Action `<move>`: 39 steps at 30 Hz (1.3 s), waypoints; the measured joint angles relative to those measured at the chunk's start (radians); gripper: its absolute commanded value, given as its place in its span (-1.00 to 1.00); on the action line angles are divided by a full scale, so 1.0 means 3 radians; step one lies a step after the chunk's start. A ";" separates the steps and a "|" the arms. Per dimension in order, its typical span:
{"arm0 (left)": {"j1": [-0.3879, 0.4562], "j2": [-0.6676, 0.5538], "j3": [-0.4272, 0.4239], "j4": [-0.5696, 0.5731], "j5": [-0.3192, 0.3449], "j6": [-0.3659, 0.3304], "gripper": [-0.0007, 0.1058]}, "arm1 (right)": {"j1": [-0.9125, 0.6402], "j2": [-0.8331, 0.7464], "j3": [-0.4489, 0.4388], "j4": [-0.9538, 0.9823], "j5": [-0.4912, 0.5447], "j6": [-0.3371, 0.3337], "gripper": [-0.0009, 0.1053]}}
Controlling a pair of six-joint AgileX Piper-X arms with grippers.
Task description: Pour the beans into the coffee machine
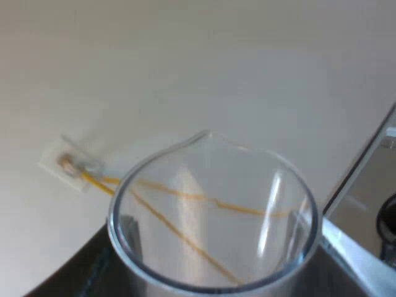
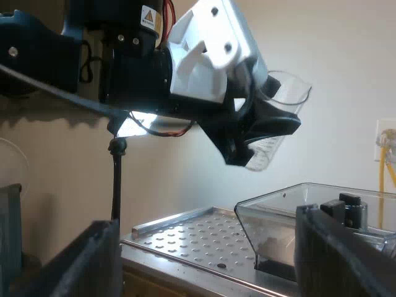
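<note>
The clear measuring glass (image 1: 213,216) sits right between my left gripper's (image 1: 213,228) fingers, which are shut on its sides; looking into its mouth I see no beans. In the right wrist view the left gripper (image 2: 260,133) holds the same measuring glass (image 2: 281,111) slightly tilted in the air above the espresso machine's clear bean hopper (image 2: 291,216). Something dark lies at the hopper's bottom. My right gripper (image 2: 207,219) is open, its two black fingers wide apart, low in front of the machine's top.
The machine's perforated metal top (image 2: 198,238) lies beside the hopper. A clear hopper edge (image 1: 365,167) runs near the glass. A wall socket with a yellow cable (image 1: 65,164) is on the pale wall behind. A thin black stand (image 2: 116,179) rises beyond the machine.
</note>
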 measured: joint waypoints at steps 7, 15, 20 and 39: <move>0.0000 0.0000 -0.0003 0.0361 -0.0007 -0.1211 -0.52 | 0.0000 0.0000 0.0000 0.0000 0.0000 0.0000 0.18; 0.0146 -0.0120 -0.0003 0.0779 -0.0007 -0.1561 -0.52 | 0.0000 0.0000 0.0000 0.0007 0.0000 0.0000 0.18; 0.0329 -0.0280 -0.0003 0.0950 -0.0007 -0.1657 -0.52 | 0.0000 0.0000 0.0000 0.0216 0.0000 0.0000 0.18; 0.1220 -0.1228 0.0757 0.1154 0.0236 -0.1721 -0.52 | 0.0000 0.0000 0.0000 0.0950 -0.0746 -0.0024 0.18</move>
